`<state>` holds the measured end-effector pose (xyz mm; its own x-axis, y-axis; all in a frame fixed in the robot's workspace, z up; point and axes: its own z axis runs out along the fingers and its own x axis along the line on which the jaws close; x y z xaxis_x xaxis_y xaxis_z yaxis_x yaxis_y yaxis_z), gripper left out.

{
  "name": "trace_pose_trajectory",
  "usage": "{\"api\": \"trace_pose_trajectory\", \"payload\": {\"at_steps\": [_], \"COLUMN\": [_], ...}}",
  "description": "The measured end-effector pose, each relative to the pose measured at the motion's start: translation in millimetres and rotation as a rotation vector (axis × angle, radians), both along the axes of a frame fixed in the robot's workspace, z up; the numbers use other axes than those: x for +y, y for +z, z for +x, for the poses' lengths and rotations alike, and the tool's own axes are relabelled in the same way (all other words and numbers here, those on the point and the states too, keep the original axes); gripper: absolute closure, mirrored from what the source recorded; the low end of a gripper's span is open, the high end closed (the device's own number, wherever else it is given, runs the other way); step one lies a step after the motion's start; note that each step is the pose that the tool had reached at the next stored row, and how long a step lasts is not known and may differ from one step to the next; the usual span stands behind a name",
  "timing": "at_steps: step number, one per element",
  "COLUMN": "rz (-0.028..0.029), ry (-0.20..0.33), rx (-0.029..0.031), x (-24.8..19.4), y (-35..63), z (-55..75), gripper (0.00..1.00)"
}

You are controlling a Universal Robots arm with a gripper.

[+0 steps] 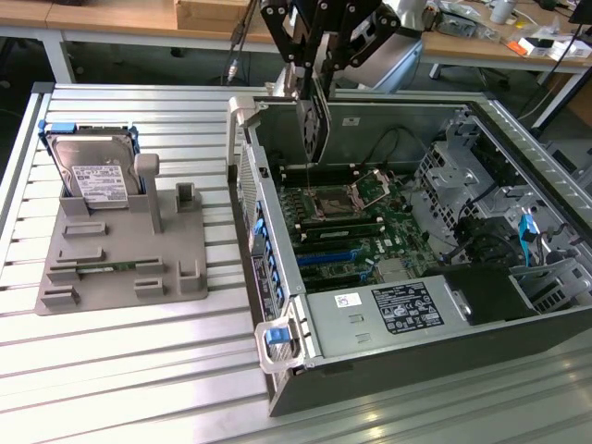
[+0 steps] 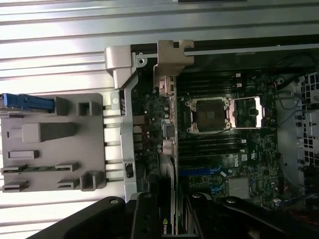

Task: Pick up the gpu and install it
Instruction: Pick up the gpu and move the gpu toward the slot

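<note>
The gpu (image 1: pixel 314 125) hangs upright on edge from my gripper (image 1: pixel 312 81), which is shut on its upper edge. It hovers over the back left part of the open computer case (image 1: pixel 277 277), above the motherboard (image 1: pixel 351 227) and near the case's rear wall. In the wrist view the gpu (image 2: pixel 170 107) shows edge-on, with its beige metal bracket (image 2: pixel 172 55) at the case's rear edge. My gripper (image 2: pixel 172 221) clamps it between two black fingers (image 2: pixel 145 219). The blue expansion slots (image 1: pixel 324 259) lie below and nearer the camera.
On the slatted metal table a grey fixture tray (image 1: pixel 120 268) holds a silver hard drive (image 1: pixel 92 176) and a green memory stick (image 1: pixel 106 268) at the exterior view's left. Inside the case are the CPU socket (image 1: pixel 333 202), drive cages (image 1: pixel 462 166) and power supply (image 1: pixel 402 310).
</note>
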<state>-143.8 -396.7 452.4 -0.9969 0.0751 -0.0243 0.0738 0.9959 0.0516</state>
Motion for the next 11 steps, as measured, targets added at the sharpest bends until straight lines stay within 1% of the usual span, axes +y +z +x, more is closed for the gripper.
{"api": "trace_pose_trajectory", "payload": {"at_steps": [1, 4, 6, 7, 11], "rz": [-0.0001, -0.0002, -0.0002, -0.0003, -0.0012], "ry": [0.000, 0.000, 0.000, 0.000, 0.000], "rx": [0.0000, 0.0000, 0.0000, 0.0000, 0.0001], "x": [0.0, 0.0, 0.0, 0.0, 0.0], "y": [0.0, 0.0, 0.0, 0.0, -0.2], "z": [6.1, 18.4, 22.4, 26.5, 47.3], "gripper": [0.74, 0.74, 0.74, 0.74, 0.74]}}
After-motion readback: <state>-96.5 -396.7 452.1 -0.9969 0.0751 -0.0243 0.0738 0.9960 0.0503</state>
